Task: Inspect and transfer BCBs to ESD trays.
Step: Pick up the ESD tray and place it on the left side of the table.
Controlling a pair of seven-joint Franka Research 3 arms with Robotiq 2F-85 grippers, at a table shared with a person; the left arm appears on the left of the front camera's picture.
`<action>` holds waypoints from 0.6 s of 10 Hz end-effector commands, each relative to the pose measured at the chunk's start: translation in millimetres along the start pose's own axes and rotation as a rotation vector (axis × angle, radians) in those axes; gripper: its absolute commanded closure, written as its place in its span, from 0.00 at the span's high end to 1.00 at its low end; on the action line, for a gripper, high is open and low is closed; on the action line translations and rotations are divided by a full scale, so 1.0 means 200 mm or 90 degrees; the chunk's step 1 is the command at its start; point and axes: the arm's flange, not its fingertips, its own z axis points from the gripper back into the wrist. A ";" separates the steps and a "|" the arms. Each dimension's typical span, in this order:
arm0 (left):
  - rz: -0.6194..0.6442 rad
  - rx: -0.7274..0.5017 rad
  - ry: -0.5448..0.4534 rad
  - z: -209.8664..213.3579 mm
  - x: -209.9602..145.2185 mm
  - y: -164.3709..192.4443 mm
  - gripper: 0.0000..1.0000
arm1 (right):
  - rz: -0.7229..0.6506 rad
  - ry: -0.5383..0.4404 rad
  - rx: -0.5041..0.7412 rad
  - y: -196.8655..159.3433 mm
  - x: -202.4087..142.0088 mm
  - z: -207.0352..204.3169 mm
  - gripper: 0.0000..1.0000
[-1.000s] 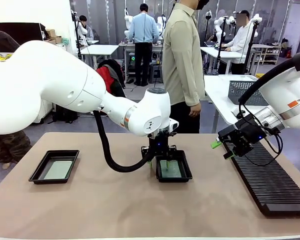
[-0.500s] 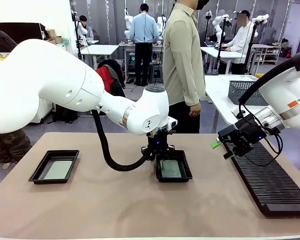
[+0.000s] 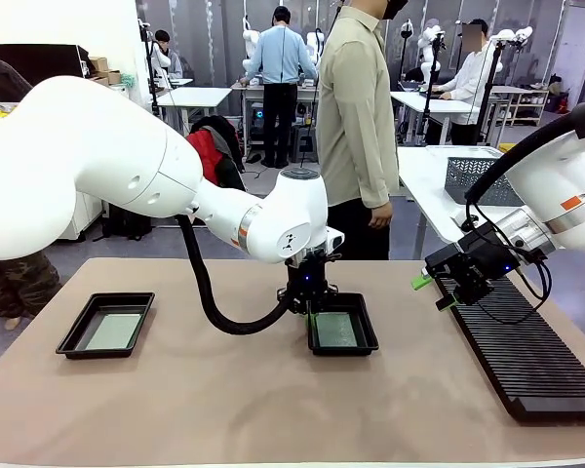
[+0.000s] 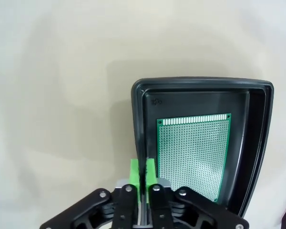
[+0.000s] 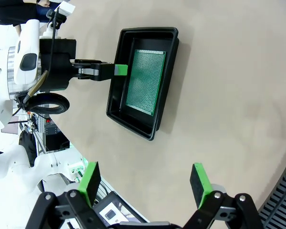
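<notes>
Two black ESD trays lie on the table. The middle tray holds a green speckled BCB. My left gripper is shut on that tray's left rim. In the left wrist view its green pads pinch the tray's wall, with the BCB flat on the floor beside them. The right wrist view looks down on the same tray, its BCB and the left gripper on the rim. The other tray, at the table's left, holds a BCB. My right gripper hangs open and holds nothing.
A long black ribbed rack lies along the table's right side under my right arm. A grey wire-mesh basket stands on a white table behind it. A person stands at the far edge, hands at their sides.
My left gripper's jaws have closed on the middle tray's left rim, and the tray has shifted slightly to the right. The right arm has not moved.
</notes>
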 end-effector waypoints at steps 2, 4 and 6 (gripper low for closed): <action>-0.002 -0.017 0.001 0.01 -0.02 0.06 0.00 | -0.005 0.000 0.001 0.00 0.00 0.00 1.00; -0.004 -0.023 0.003 0.02 -0.02 0.08 0.00 | -0.005 0.000 0.001 0.00 0.00 0.00 1.00; -0.013 -0.047 0.000 0.03 -0.01 0.11 0.00 | -0.005 0.000 0.001 0.00 0.00 0.00 1.00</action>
